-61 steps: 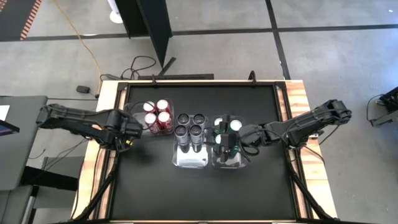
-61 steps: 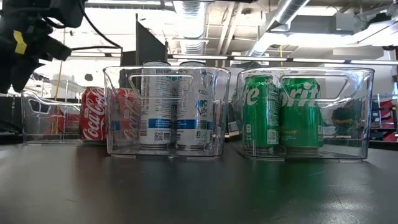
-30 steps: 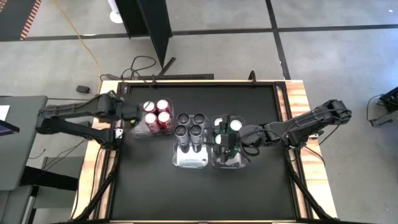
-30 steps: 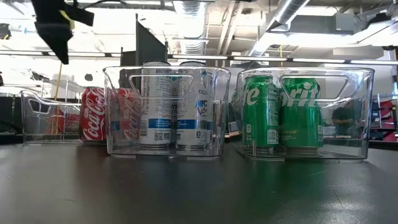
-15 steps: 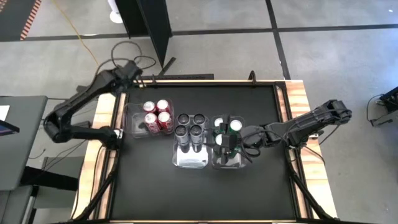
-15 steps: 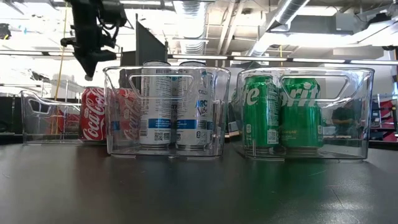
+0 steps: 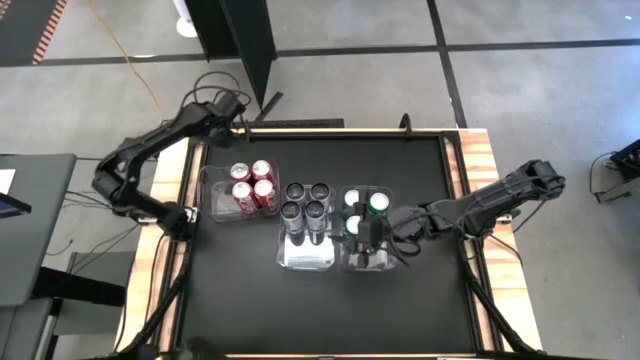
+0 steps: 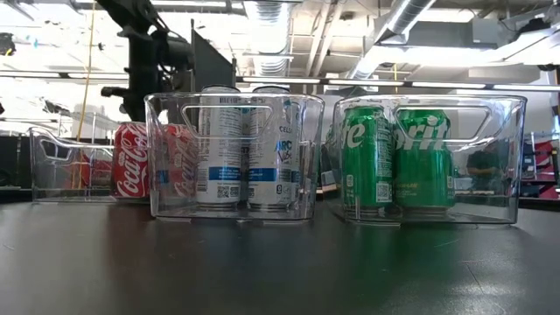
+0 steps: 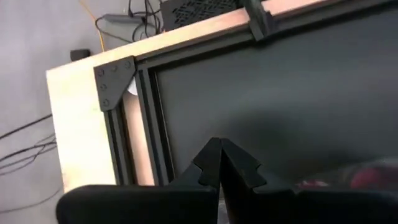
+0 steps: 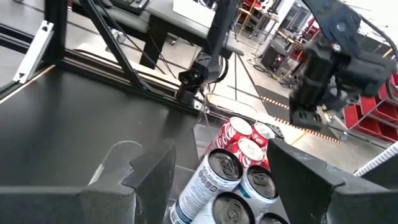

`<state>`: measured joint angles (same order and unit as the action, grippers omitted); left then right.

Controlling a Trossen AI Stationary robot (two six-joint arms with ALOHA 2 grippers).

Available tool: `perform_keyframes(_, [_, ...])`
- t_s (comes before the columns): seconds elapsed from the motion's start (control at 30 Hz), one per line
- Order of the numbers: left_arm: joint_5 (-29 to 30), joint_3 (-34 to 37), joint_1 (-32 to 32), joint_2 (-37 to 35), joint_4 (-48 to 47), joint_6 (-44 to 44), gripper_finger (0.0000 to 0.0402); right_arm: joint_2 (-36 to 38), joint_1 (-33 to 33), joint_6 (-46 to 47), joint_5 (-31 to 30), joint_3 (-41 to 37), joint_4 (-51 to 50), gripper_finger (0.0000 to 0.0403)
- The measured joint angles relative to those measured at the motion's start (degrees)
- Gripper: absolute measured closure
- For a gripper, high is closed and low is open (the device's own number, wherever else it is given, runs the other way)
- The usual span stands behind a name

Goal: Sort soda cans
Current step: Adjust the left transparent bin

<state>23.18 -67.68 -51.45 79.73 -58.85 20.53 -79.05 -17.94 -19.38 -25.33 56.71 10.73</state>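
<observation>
Red, silver and green soda cans point(image 7: 306, 203) stand upright, sorted by colour in three clear bins point(image 7: 308, 258). The right gripper point(image 7: 371, 238) hovers half-open and empty over the green cans point(image 8: 396, 157); the left gripper point(image 7: 238, 103), shut and empty, is well apart.

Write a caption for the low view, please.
Three clear plastic bins hold sorted red, silver-grey and green soda cans.

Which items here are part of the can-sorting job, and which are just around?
Job:
- red cans
- silver cans
- green cans
- three clear bins
- right tool, open above the green cans' bin
- left tool, shut, at the table's far left corner

Just around:
- cables on the floor
- dark panel beyond the table
</observation>
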Motion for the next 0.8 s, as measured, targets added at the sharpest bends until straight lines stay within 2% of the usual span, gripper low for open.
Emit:
perform_keyframes(0.17, [-1.07,0.16,-4.22,5.15,-0.16,3.72,0.0401,0.00,-0.97,-0.21,0.01,0.00,-0.07,0.0133])
perform_keyframes(0.37, [-5.97,1.07,-6.00,10.05,-2.16,8.55,0.0401,0.00,-1.24,-0.58,0.01,0.00,-0.36,0.0133])
perform_keyframes(0.6, [-9.73,3.52,-6.16,10.37,-5.43,11.52,0.0401,0.00,-1.24,-0.21,0.01,0.00,-3.85,0.0133])
perform_keyframes(0.8, [-10.69,3.52,-5.36,10.37,-8.32,13.46,0.0401,0.00,-1.26,-0.17,0.01,0.00,-4.74,0.0133])
